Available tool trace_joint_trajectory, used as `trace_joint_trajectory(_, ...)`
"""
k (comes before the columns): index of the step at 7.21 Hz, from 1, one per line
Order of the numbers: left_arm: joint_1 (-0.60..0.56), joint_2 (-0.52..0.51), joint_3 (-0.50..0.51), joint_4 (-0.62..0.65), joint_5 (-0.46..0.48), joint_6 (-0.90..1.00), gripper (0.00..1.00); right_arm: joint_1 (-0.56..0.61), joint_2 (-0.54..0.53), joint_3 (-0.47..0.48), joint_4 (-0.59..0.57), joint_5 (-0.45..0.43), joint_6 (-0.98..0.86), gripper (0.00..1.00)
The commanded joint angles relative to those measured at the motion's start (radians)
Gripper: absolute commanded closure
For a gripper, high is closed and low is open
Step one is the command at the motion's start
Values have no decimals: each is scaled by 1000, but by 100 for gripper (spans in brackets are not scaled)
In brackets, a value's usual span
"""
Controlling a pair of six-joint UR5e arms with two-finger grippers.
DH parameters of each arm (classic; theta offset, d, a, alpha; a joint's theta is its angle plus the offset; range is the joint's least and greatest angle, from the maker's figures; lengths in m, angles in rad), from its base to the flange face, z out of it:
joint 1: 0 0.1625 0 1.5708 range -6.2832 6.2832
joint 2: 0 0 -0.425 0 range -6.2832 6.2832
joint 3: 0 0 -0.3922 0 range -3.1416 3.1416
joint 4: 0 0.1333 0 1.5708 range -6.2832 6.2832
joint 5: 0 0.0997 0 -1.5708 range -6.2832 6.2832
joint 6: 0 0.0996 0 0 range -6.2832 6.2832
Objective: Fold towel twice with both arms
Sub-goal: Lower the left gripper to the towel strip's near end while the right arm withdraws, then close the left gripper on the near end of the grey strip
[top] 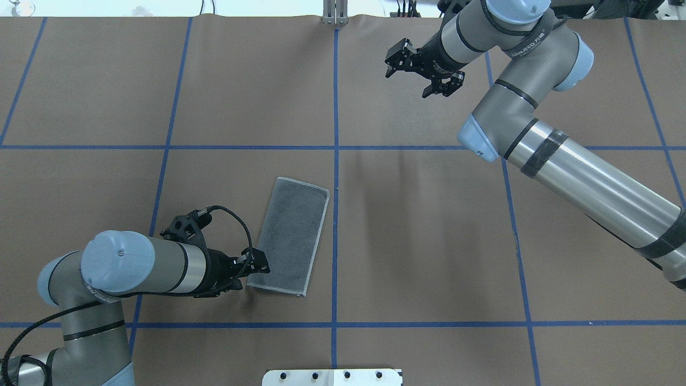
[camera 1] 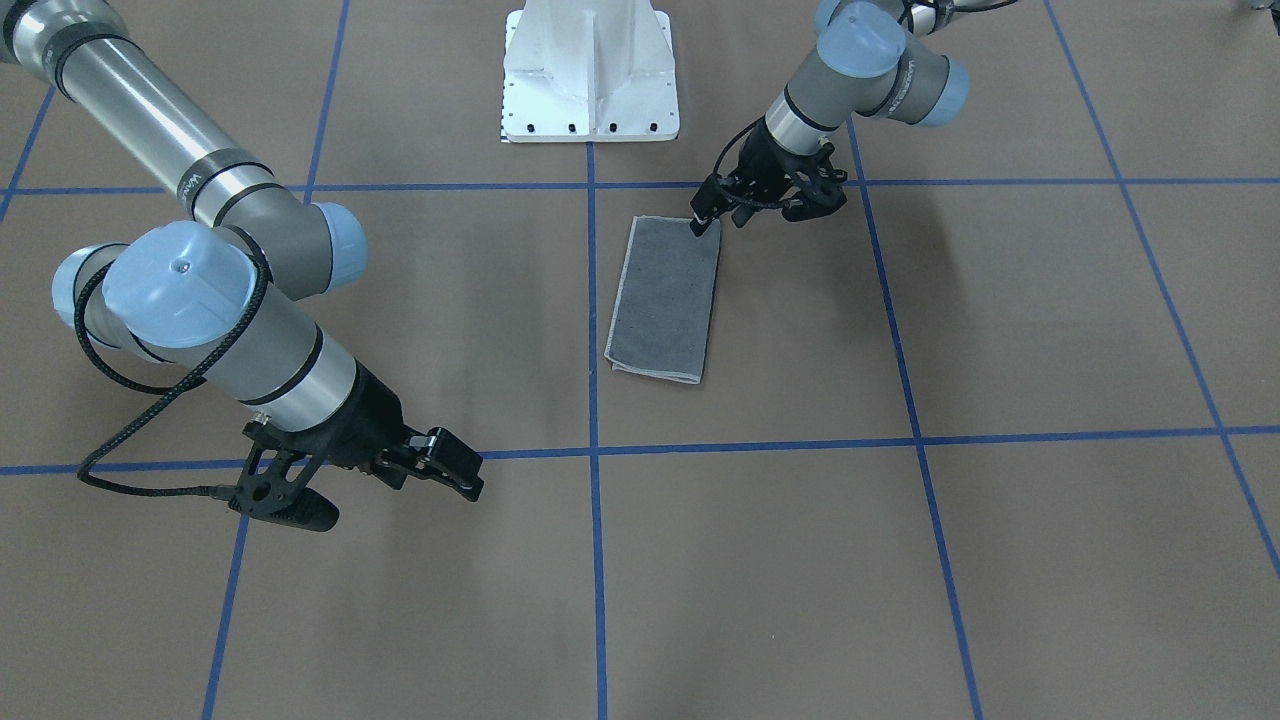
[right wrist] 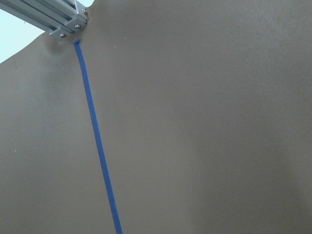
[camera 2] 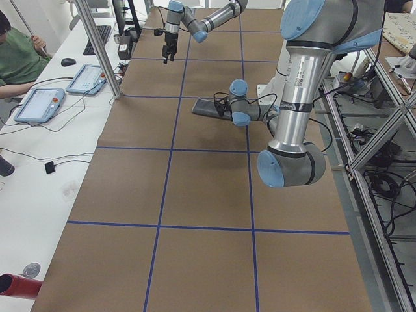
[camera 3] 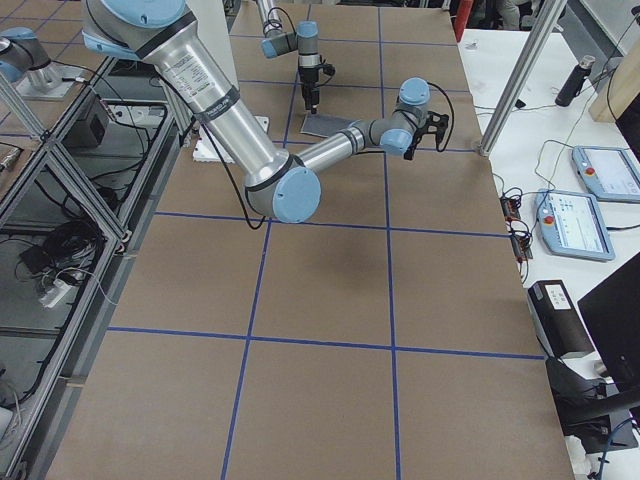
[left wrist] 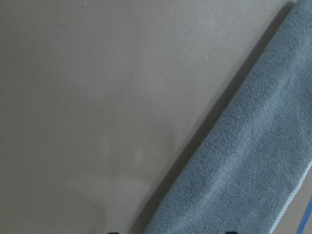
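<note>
1. Taking 12 o'clock as away from the robot in the overhead view, my left claw sits low at the towel's 7 o'clock corner. Its wrist view shows the tips spread and the cloth lying flat, so nothing is pinched.
2. The towel lies on the table as a narrow grey strip just beside the blue line. I judge the first fold done and the second in hand.
3. My right claw hangs spread and empty, well apart toward 1 o'clock.
4. Next, I reckon: bring it to the 5 o'clock corner, pinch both corners, and carry the near edge to 12 o'clock.
</note>
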Motion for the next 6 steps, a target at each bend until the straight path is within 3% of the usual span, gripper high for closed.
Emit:
trace_joint_trajectory(1,3,-6,10,1,0,1,28,1,0,-2,1,0,-1,0)
trace_joint_trajectory(5,4,-6,17,1,0,1,29,1,-2,-2,2,0,-1,0)
trace_joint_trajectory(6,4,-8,19,1,0,0,35,1,0,-2,2,0,-1,0)
